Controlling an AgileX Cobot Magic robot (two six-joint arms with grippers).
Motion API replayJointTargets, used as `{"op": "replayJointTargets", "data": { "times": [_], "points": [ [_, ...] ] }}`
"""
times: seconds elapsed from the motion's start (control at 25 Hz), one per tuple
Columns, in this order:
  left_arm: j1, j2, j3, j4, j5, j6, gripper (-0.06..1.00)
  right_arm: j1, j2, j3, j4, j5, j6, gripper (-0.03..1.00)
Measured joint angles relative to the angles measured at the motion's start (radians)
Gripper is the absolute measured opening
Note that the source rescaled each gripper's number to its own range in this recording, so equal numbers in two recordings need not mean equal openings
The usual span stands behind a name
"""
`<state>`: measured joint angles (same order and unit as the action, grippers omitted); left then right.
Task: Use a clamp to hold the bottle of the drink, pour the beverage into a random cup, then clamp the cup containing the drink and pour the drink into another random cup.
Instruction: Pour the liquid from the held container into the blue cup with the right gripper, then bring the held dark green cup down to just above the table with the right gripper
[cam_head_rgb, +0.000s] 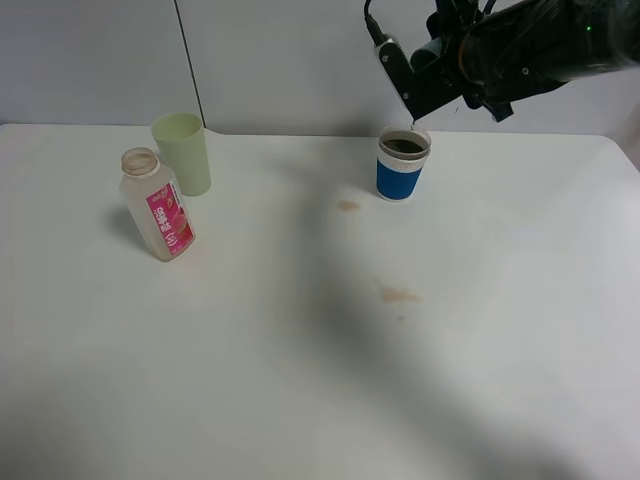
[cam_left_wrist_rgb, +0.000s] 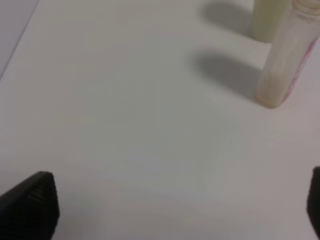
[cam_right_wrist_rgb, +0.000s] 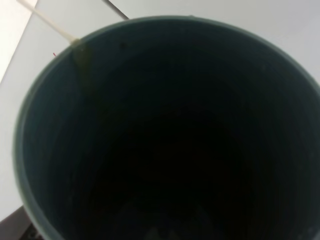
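Observation:
High over the table's back right, my right gripper (cam_head_rgb: 418, 78) is shut on the teal cup (cam_head_rgb: 432, 88). The cup is tipped mouth-down just above the blue-banded cup (cam_head_rgb: 402, 168). A thin brown drip falls from its rim into the dark beverage (cam_head_rgb: 404, 146) there. In the right wrist view the teal cup's dark inside (cam_right_wrist_rgb: 170, 140) fills the picture, with a brown drop at the rim (cam_right_wrist_rgb: 82, 52). The pink-labelled bottle (cam_head_rgb: 157, 205) (cam_left_wrist_rgb: 285, 60) stands uncapped at the left. My left gripper (cam_left_wrist_rgb: 172, 210) is open over bare table, apart from the bottle.
A pale yellow-green tumbler (cam_head_rgb: 183, 153) (cam_left_wrist_rgb: 270, 17) stands just behind the bottle. Two small brown spill stains (cam_head_rgb: 348, 205) (cam_head_rgb: 398, 294) mark the white table (cam_head_rgb: 300, 380). A grey wall runs along the table's back edge.

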<state>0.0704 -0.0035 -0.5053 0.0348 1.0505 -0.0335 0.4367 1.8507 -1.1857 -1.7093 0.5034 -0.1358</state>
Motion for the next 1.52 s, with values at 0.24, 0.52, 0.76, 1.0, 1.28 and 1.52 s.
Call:
{"op": "replayJointTargets", "data": {
  "times": [0.24, 0.52, 0.76, 1.0, 1.28, 1.52],
  "points": [
    [0.0, 0.0, 0.0, 0.0, 0.0, 0.0, 1.0, 0.0, 0.0, 0.0, 0.001, 0.011, 0.193, 0.0],
    [0.0, 0.0, 0.0, 0.0, 0.0, 0.0, 1.0, 0.0, -0.033, 0.0, 0.093, 0.018, 0.767, 0.0],
    [0.0, 0.0, 0.0, 0.0, 0.0, 0.0, 1.0, 0.007, -0.127, -0.003, 0.259, -0.139, 0.955, 0.0],
    [0.0, 0.0, 0.0, 0.0, 0.0, 0.0, 1.0, 0.016, -0.217, -0.006, 0.507, -0.397, 0.966, 0.0],
    [0.0, 0.0, 0.0, 0.0, 0.0, 0.0, 1.0, 0.055, -0.227, -0.006, 0.764, -0.763, 0.968, 0.0],
    [0.0, 0.0, 0.0, 0.0, 0.0, 0.0, 1.0, 0.145, -0.155, -0.006, 0.848, -0.933, 0.934, 0.0]
  ]
}}
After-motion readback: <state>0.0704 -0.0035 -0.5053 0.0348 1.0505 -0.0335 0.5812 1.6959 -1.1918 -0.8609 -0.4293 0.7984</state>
